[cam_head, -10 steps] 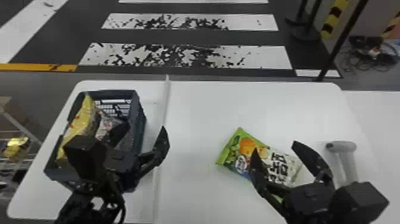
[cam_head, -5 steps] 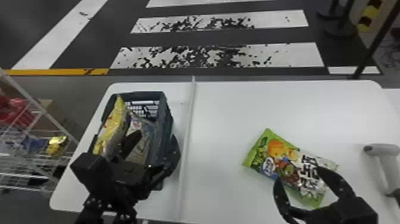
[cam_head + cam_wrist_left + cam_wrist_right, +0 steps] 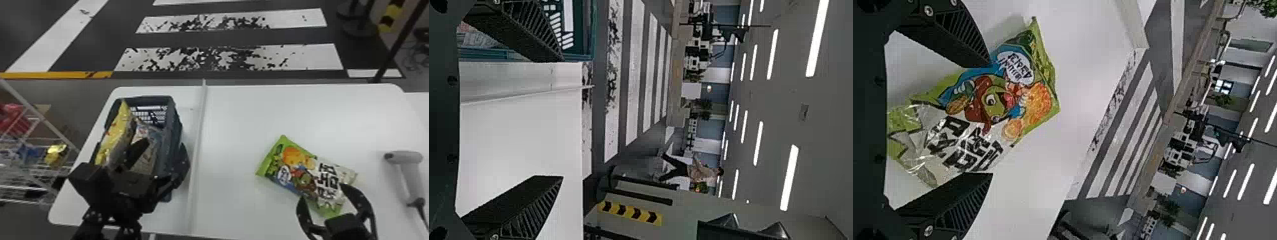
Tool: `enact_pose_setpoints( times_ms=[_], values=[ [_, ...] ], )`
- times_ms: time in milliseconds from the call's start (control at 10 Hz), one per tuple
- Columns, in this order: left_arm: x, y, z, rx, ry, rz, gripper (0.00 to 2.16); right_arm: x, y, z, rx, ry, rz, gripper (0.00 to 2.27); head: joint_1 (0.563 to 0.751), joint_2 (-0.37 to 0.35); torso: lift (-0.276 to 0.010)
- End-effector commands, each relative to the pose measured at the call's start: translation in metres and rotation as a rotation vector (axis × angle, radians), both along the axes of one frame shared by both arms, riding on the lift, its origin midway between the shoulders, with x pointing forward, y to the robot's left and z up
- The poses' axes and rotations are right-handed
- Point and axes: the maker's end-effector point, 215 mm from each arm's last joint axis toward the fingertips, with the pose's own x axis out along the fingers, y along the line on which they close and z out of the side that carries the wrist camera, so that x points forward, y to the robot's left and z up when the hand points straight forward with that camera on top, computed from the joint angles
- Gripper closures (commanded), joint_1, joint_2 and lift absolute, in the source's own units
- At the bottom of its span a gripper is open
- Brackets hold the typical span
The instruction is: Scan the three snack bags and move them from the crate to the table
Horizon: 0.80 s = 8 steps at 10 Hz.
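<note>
Green snack bag (image 3: 297,172) at four o'clock on table (image 3: 236,127), right gripper (image 3: 323,193) spread above! Looks light, crinkly (contents likely crushable): pinch mid-body, softly. Left gripper (image 3: 165,143), parted too, by crate (image 3: 171,127), eight o'clock.

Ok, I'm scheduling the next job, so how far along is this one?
The green bag is on the table, so one move looks done; whether it was scanned, I can't tell. Neither gripper holds anything: the right gripper is open over that bag, the left gripper open by the crate. The yellow bag and a pale bag in the crate are left to move.
</note>
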Motion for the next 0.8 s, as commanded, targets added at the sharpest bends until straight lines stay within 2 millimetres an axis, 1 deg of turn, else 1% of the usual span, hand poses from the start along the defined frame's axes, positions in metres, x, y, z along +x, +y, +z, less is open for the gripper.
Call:
enact_pose_setpoints(
  times_ms=[0, 200, 500, 700],
  values=[
    [0.003, 0.0, -0.001, -0.002, 0.0, -0.001, 0.03, -0.004, -0.007, -0.007, -0.112, -0.023, 0.008, 0.11, 0.695, 0.11, -0.062],
    [0.007, -0.001, -0.005, -0.014, 0.004, -0.009, 0.03, -0.01, -0.017, -0.029, -0.231, 0.0, 0.019, 0.11, 0.695, 0.087, -0.062],
    [0.014, -0.01, -0.011, -0.033, 0.009, -0.04, 0.03, -0.012, -0.028, -0.046, -0.332, 0.023, 0.054, 0.11, 0.695, 0.066, -0.062],
    [0.014, -0.01, -0.014, -0.036, 0.015, -0.042, 0.03, -0.018, -0.03, -0.054, -0.403, 0.038, 0.096, 0.13, 0.695, 0.044, -0.062]
  ],
)
